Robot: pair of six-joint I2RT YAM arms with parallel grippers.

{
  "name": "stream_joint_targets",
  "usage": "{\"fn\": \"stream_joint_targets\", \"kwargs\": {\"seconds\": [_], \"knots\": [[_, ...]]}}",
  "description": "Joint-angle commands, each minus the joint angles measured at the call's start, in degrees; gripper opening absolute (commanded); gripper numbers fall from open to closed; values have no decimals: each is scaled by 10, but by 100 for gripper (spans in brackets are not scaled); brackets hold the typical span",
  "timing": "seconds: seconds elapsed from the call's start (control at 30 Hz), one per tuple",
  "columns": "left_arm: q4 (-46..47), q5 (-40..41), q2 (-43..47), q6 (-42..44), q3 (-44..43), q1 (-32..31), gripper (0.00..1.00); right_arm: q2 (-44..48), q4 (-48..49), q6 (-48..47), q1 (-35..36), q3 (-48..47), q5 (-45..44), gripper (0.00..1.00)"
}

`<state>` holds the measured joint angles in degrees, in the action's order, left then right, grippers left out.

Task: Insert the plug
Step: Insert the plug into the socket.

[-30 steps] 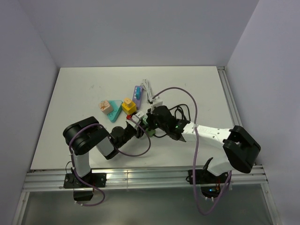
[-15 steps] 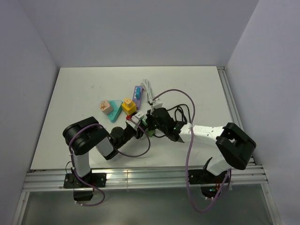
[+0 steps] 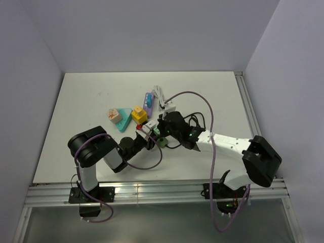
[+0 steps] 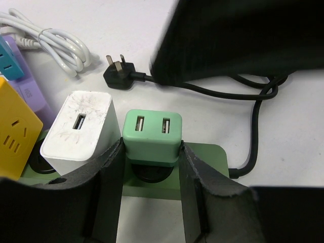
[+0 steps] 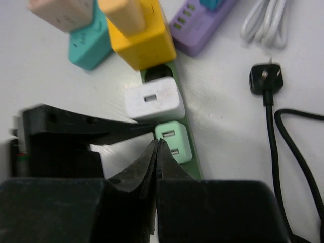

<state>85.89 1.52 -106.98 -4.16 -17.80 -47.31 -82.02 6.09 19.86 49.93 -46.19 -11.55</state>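
A lab cell: white table (image 3: 91, 101) (aluminium-railed) boxed by plain walls (image 3: 152, 35).

The green plug (image 4: 152, 135) looked like smooth matt plastic, the white charger (image 4: 78, 132) scuffed plastic, the black cable (image 4: 257, 126) rubbery.

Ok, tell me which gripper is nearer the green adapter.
Left. The left gripper holds the green adapter by both sides; the right gripper is shut, close beside it.

You have the white charger (image 4: 78, 132) just left of the green plug (image 4: 152, 135); its right side is open up to the black cable (image 4: 253, 131).
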Motion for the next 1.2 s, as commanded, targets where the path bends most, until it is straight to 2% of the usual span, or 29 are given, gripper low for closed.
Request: {"fn": "stream_joint_targets", "kwargs": {"seconds": [0.0, 0.13, 0.47, 0.77, 0.8, 0.83, 0.9, 0.93, 1.07, 1.1, 1.17], "knots": [[205, 9, -38, -7, 22, 8, 0, 53, -23, -19, -3, -50, -12, 0], [205, 7, -39, -7, 22, 8, 0, 59, -15, -20, -3, -36, -21, 0], [199, 3, -32, -5, 21, 8, 0, -45, 73, 23, -16, 52, 12, 0], [174, 10, -17, -8, 12, 7, 1, -14, 56, 12, -15, 39, 11, 0], [167, 11, -13, -8, 11, 8, 4, -12, 53, 11, -16, 37, 8, 0], [162, 12, -11, -8, 9, 8, 11, -10, 51, 11, -16, 31, 9, 0], [159, 13, -4, -7, 9, 8, 20, -8, 45, 9, -15, 26, 10, 0], [156, 14, -2, -6, 10, 7, 30, -8, 44, 9, -16, 21, 10, 0], [145, 14, 15, -1, 8, 8, 54, -7, 38, 7, -15, 13, 5, 0], [142, 16, 18, -1, 8, 8, 63, -3, 37, 8, -16, 12, 4, 0], [134, 17, 28, 0, 8, 8, 71, 1, 36, 8, -15, 13, 4, 0]]}}
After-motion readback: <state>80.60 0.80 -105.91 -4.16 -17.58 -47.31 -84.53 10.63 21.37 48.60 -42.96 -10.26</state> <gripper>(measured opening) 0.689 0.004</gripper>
